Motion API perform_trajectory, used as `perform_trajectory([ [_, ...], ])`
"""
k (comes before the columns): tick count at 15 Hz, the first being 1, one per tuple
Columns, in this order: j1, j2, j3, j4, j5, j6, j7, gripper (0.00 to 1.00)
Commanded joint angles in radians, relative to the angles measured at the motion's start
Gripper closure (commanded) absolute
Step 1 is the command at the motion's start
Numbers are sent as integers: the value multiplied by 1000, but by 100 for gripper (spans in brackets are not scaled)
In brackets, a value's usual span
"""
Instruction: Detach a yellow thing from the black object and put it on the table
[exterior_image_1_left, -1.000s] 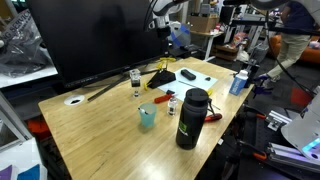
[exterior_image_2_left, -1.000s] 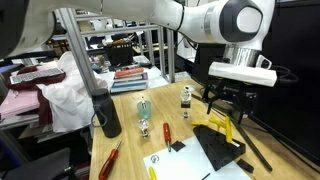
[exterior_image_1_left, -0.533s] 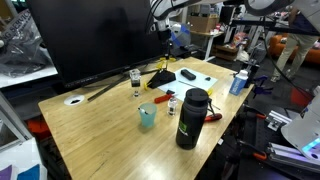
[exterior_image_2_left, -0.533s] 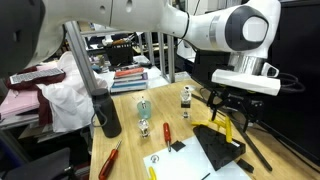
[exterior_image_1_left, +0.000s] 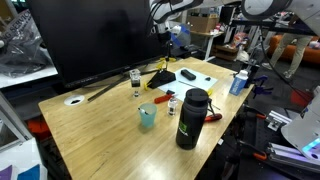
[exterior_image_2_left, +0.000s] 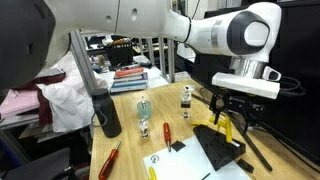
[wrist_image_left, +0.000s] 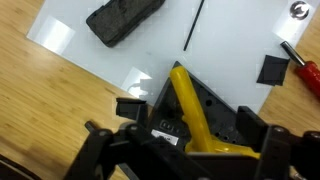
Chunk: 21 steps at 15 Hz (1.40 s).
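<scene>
The black object (wrist_image_left: 215, 112) is a low wedge on a white sheet; it also shows in both exterior views (exterior_image_2_left: 222, 148) (exterior_image_1_left: 163, 78). A narrow yellow thing (wrist_image_left: 188, 105) lies along its top, also seen in an exterior view (exterior_image_2_left: 226, 128). My gripper (wrist_image_left: 186, 155) is open just above the wedge, with its fingers on either side of the yellow thing's near end and not closed on it. The gripper also shows in an exterior view (exterior_image_2_left: 234, 108). The wooden table (exterior_image_1_left: 100, 130) carries everything.
A tall black bottle (exterior_image_1_left: 190, 118) and a teal cup (exterior_image_1_left: 147, 117) stand mid-table, with a big monitor (exterior_image_1_left: 100, 40) behind. An orange-red screwdriver (exterior_image_2_left: 166, 131) and small jars (exterior_image_2_left: 143, 108) lie nearby. A black block (wrist_image_left: 125, 20) and a thin black rod (wrist_image_left: 193, 25) rest on the white sheet (wrist_image_left: 110, 62).
The gripper has shifted slightly and come a little lower over the black object. Nothing on the table has moved.
</scene>
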<state>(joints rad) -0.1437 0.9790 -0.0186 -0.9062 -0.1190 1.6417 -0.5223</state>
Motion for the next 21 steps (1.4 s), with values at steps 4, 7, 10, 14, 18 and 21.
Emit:
perform_trajectory([
  [4,9,25,-15,50,-22,-35,16,7],
  [7,14,27,-20,41,-35,-39,18,6],
  [10,16,42,-18,49,-56,-64,24,3],
  [14,20,51,-18,54,-75,-86,29,15],
  [18,20,52,-14,55,-80,-89,26,48],
  [21,19,52,-13,56,-79,-97,25,68],
])
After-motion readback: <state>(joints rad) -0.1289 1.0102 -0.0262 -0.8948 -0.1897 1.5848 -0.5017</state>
